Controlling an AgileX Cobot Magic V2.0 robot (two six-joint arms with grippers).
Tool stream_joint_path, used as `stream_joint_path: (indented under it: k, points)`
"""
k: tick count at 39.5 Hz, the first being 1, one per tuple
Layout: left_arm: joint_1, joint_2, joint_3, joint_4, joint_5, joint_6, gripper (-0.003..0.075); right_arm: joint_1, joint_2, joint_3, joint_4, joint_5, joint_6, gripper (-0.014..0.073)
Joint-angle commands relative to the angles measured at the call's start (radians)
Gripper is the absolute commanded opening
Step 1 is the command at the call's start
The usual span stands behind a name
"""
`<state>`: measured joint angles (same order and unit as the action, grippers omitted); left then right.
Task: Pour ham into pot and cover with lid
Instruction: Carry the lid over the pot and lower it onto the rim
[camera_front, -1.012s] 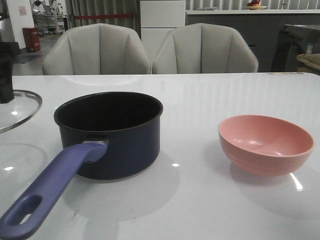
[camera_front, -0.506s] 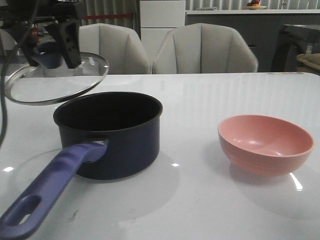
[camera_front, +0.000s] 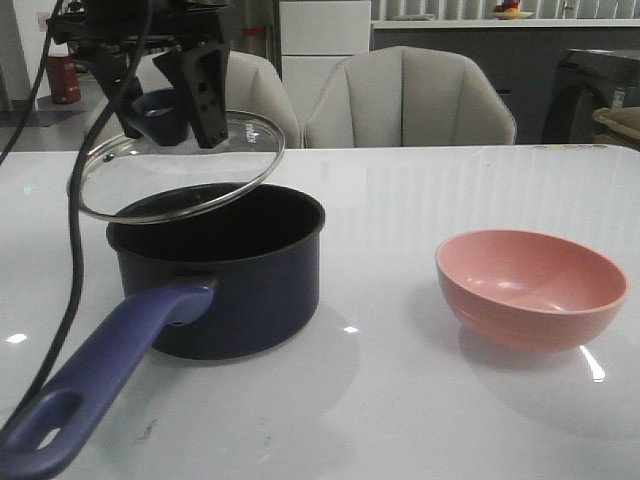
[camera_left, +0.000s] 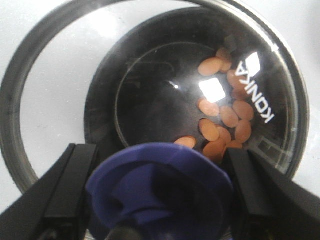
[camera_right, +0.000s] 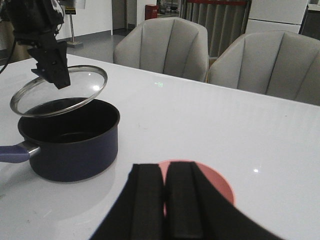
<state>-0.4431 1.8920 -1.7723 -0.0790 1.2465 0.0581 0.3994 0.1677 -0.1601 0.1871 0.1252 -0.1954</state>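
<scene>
1. Two grey chairs (camera_front: 300, 100) stand behind the white table (camera_front: 480, 190), and everything in play sits toward its front edge.
2. Up over the table's left side, the left end effector (camera_front: 165, 105) pinches the blue knob of the lid (camera_front: 180, 170) and holds the glass tilted above the pot (camera_front: 220, 270), its low edge close to the near rim.
3. Through the glass, in the left wrist view, the ham (camera_left: 225, 117) lies as orange slices on the pot's black floor, so the pouring looks done.
4. An empty pink bowl (camera_front: 530, 290) rests toward the right edge, well apart from the pot.
5. Back in front of that bowl, the right end effector (camera_right: 165, 205) hangs with its fingers pressed together, holding nothing.
6. My worry: the lid sits off-centre and slanted, so lowering it this way could catch the rim, leave it cocked, or nudge the pot by its long handle (camera_front: 100, 370).
</scene>
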Motion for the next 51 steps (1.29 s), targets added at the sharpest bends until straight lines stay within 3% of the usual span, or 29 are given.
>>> stream_joint_path:
  k: [1, 21, 51]
  points:
    - [-0.024, -0.059, -0.035, -0.005, 0.042, 0.006, 0.0115, -0.003, 0.009, -0.028, -0.008, -0.083, -0.007, 0.016]
    - [-0.094, -0.01, -0.035, -0.011, 0.042, 0.036, 0.0115, -0.003, 0.009, -0.028, -0.008, -0.083, -0.007, 0.016]
    - [-0.094, 0.0, -0.035, 0.079, 0.041, 0.036, 0.0115, -0.003, 0.009, -0.028, -0.008, -0.083, -0.007, 0.016]
